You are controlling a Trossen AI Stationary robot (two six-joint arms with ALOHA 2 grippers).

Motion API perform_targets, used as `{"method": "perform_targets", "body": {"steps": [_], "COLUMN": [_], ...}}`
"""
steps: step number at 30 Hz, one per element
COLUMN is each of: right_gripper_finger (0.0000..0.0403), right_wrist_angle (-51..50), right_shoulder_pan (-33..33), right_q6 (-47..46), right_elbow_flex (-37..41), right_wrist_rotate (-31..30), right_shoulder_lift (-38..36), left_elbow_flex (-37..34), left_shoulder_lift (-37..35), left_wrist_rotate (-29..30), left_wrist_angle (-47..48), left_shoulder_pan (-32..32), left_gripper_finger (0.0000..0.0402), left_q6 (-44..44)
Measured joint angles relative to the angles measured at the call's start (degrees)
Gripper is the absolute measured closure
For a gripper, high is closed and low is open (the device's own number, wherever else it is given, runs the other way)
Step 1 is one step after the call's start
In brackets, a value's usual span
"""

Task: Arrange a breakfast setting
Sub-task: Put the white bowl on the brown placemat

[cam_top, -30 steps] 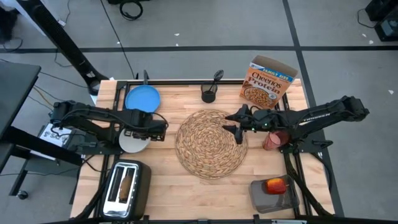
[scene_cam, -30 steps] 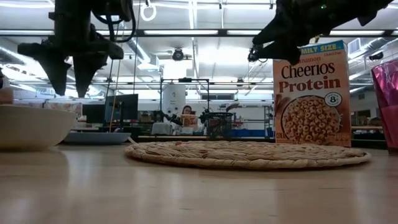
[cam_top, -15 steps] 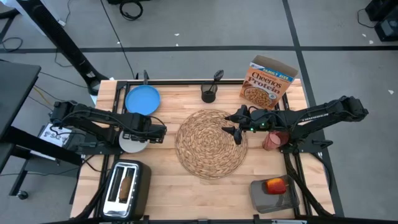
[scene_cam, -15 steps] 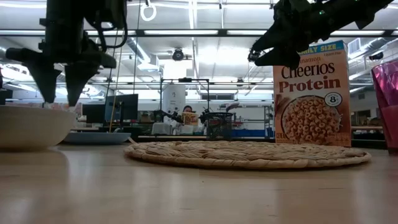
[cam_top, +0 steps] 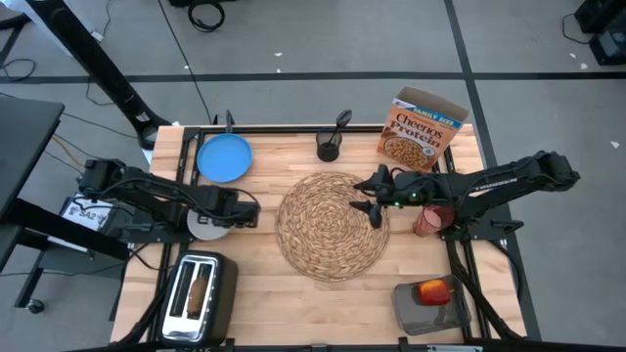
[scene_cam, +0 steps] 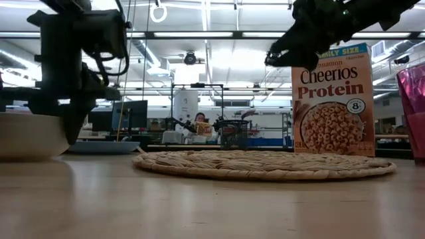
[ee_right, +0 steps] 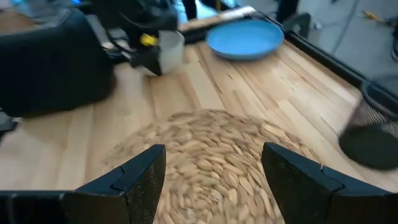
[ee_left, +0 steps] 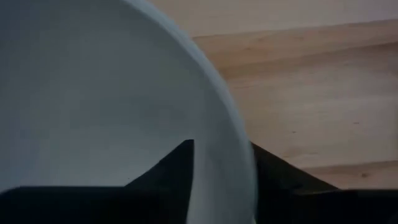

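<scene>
At left-centre of the high view, the white bowl (cam_top: pixel 203 224) sits on the wooden table (cam_top: pixel 293 293), its rim between the fingers of the left gripper (ee_left: pixel 221 186), one inside, one outside; whether they are clamped tight I cannot tell. The blue plate (cam_top: pixel 224 157) lies above it. The straw placemat (cam_top: pixel 333 225) fills the centre, the right gripper (cam_top: pixel 372 198) hovering spread over its right edge. The box (scene_cam: pixel 332 99) reads "Cheerios Protein".

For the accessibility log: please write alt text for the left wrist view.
The left gripper straddles the rim of a white bowl, one dark finger inside it and one outside. Bare wooden table fills the rest of the picture.
</scene>
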State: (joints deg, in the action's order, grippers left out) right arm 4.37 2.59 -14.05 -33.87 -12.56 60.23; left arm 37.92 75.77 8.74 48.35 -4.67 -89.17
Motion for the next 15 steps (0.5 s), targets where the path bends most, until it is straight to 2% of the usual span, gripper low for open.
{"method": "perform_targets", "body": {"steps": [6, 11, 15], "right_gripper_finger": [0.0134, 0.0134, 0.0134], "right_wrist_angle": [-7.3, -14.6, -15.9], "right_shoulder_pan": [0.0, 0.0, 0.1], "right_q6": [5.6, 10.3, 14.0], "right_elbow_flex": [-7.2, -13.0, -13.9], "right_wrist_rotate": [0.8, 0.3, 0.8], "right_shoulder_lift": [-0.6, -0.6, -0.6], "left_elbow_flex": [1.1, 8.4, 17.7], "left_shoulder_lift": [0.0, 0.1, 0.1], "left_wrist_rotate": [0.0, 0.1, 0.0], "left_wrist_angle": [1.0, 4.2, 6.6], "left_shoulder_pan": [0.0, -0.1, -0.9], "left_gripper_finger": [0.0385, 0.0388, 0.0393], "left_q6": [7.2, 16.2, 28.9]}}
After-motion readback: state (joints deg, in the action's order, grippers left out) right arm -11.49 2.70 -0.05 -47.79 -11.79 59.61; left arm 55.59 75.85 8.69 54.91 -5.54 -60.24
